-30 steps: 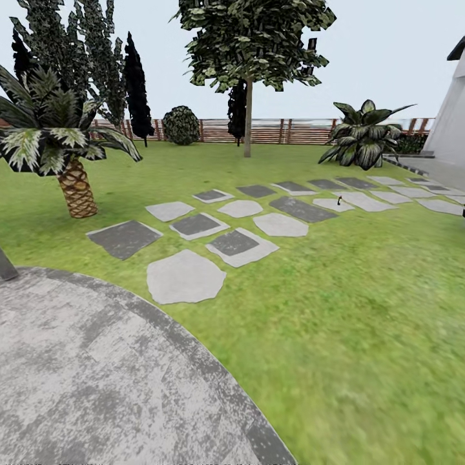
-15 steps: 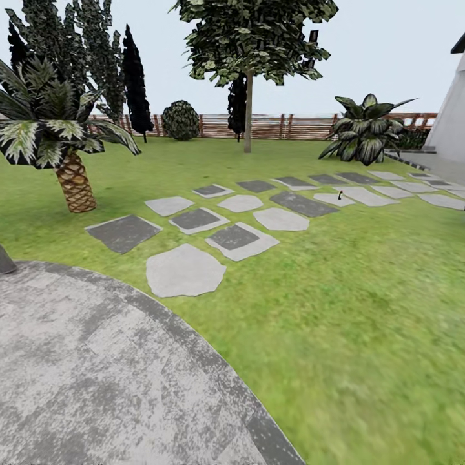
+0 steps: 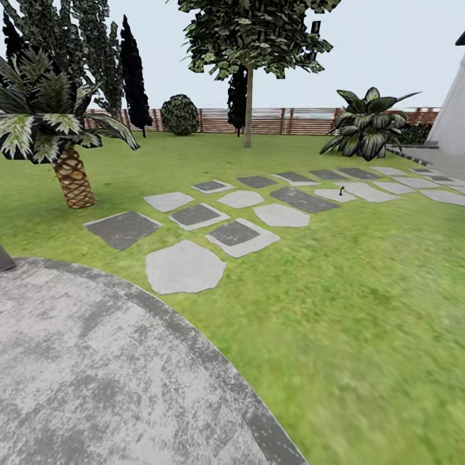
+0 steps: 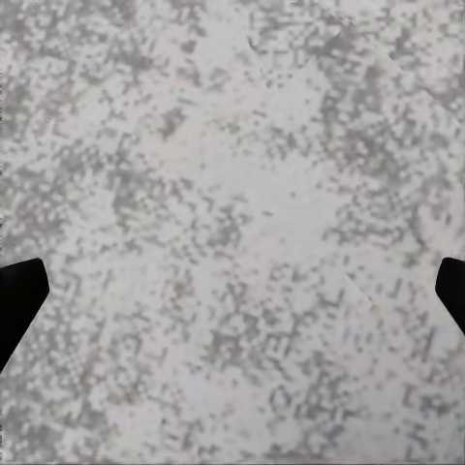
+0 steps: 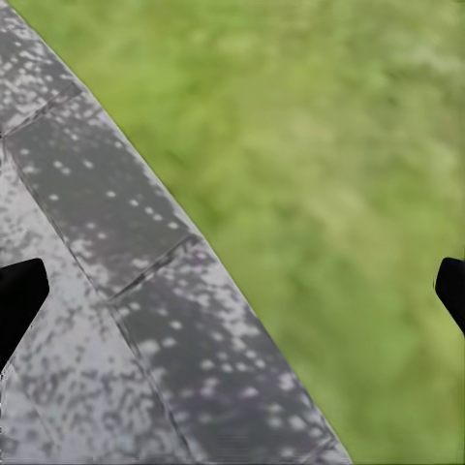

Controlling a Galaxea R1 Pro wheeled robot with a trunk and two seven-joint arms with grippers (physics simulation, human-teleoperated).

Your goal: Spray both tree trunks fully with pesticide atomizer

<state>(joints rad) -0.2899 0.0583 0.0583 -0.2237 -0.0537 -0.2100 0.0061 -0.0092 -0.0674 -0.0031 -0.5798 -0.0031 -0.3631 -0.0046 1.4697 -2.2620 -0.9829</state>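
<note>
From the head view, the lawn (image 3: 336, 290) opened wide ahead, and there at about one o'clock stood the sprayer (image 3: 341, 190), a tiny dark upright speck on a pale stepping stone (image 3: 336, 194), too small for any detail. The stepping stones ran in a band from a big pale one (image 3: 185, 267) near twelve o'clock off toward two o'clock, where the white house wall (image 3: 452, 123) cut in. Dead ahead at twelve o'clock, far back near the wooden fence (image 3: 284, 121), rose a tall tree (image 3: 255, 32) on its straight bare trunk (image 3: 248, 106). At ten o'clock sat a short palm (image 3: 71, 174) with its scaly trunk, with dark cypresses (image 3: 132, 71) behind it and a round bush (image 3: 179, 115) by the fence. A broad-leafed plant (image 3: 368, 126) spread at one o'clock, beyond the sprayer. At seven o'clock, close in, lay a round grey paved patch (image 3: 97, 368) with a darker rim. The left fingers (image 4: 19, 295) were spread wide apart over mottled grey paving (image 4: 232, 223), gripping nothing. The right fingers (image 5: 19, 291) were spread just as wide and empty over the paving's dark edge (image 5: 145, 271), where it met the grass (image 5: 339, 165).
</note>
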